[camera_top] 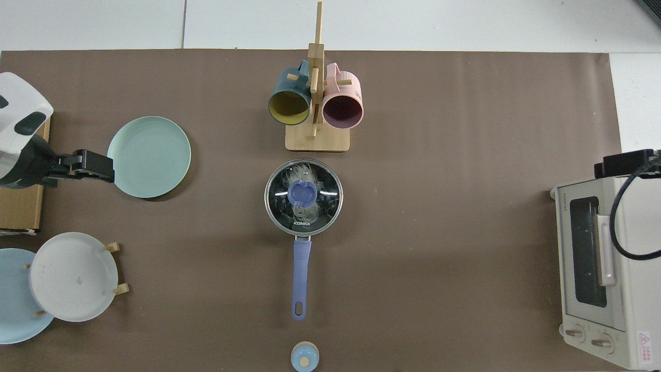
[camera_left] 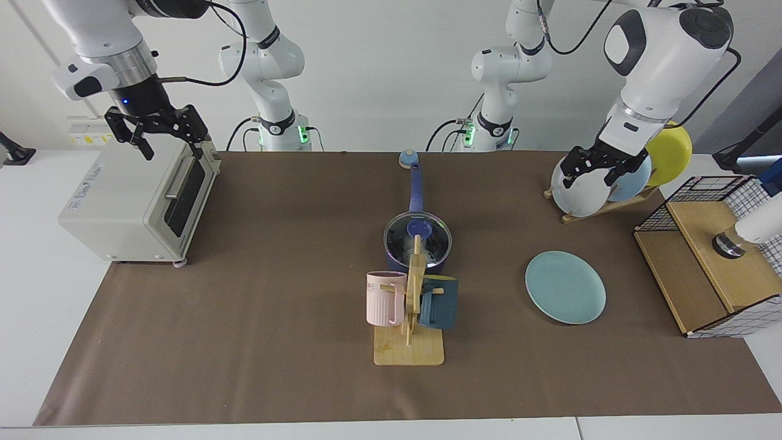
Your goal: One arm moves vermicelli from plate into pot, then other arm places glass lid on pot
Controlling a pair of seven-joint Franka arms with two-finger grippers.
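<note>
The vermicelli (camera_top: 305, 211) lies inside the pot (camera_left: 394, 259) at mid-bench, under the glass lid (camera_top: 325, 204) seated on its rim. The teal plate (camera_left: 565, 286) sits bare, well apart. My right hand (camera_left: 156, 131) hangs open, holding nothing, above the toaster oven (camera_left: 131, 189); my left hand (camera_left: 592, 166), also open, hovers before the plate rack (camera_left: 602, 208).

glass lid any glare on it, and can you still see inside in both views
Top view: the glass lid carries small bright glints beside its knob, yet the vermicelli shows pale through it in the pot. Facing view: the mug rack hides the lid's near edge; only faint white shows inside.
</note>
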